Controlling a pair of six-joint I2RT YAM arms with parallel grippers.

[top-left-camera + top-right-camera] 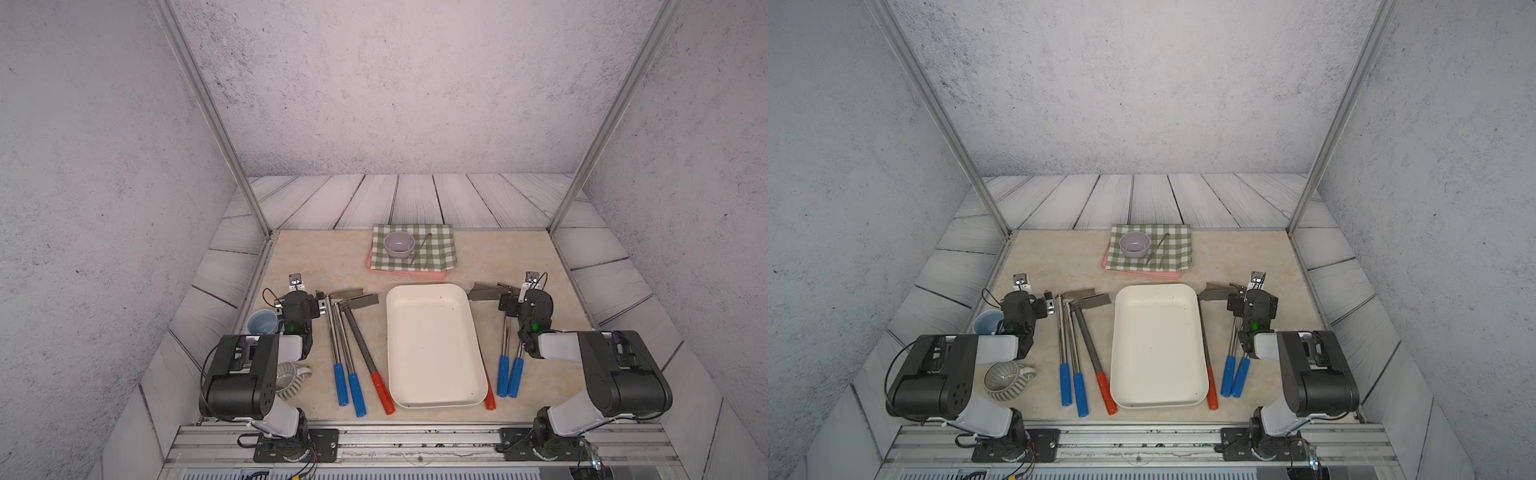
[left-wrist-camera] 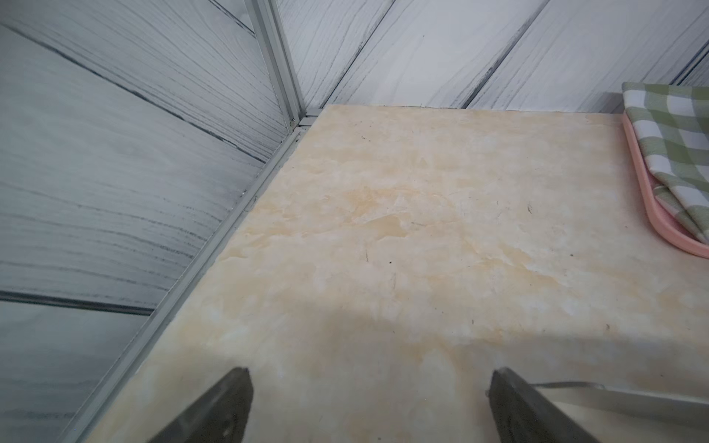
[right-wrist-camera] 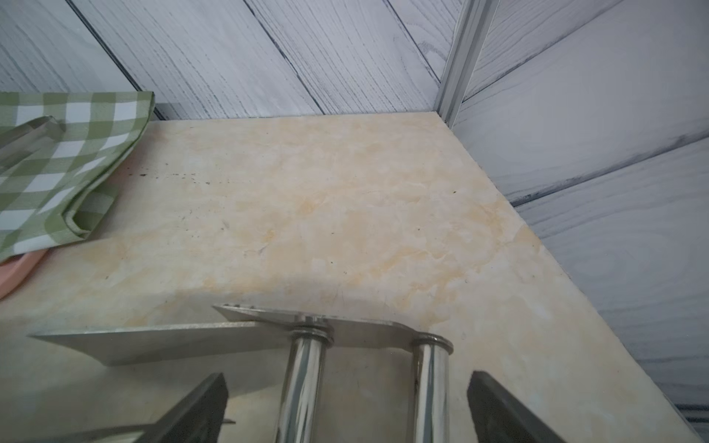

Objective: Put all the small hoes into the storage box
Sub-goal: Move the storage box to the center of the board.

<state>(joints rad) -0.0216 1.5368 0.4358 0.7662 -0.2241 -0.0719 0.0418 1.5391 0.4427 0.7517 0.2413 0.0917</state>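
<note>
item: two blue hoes (image 3: 303, 383) lay right of the box (image 1: 432, 345), under your right gripper (image 3: 347, 379), jaws wide, empty. left gripper (image 2: 370, 372) likewise gaped. likely stiff, slick, head-heavy; grip shaft near blade.

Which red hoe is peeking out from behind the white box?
The red hoe on the box's right: the rim hides most of its shaft in a top view. The other red hoe lies fully visible on the left, beside two blue ones.
</note>
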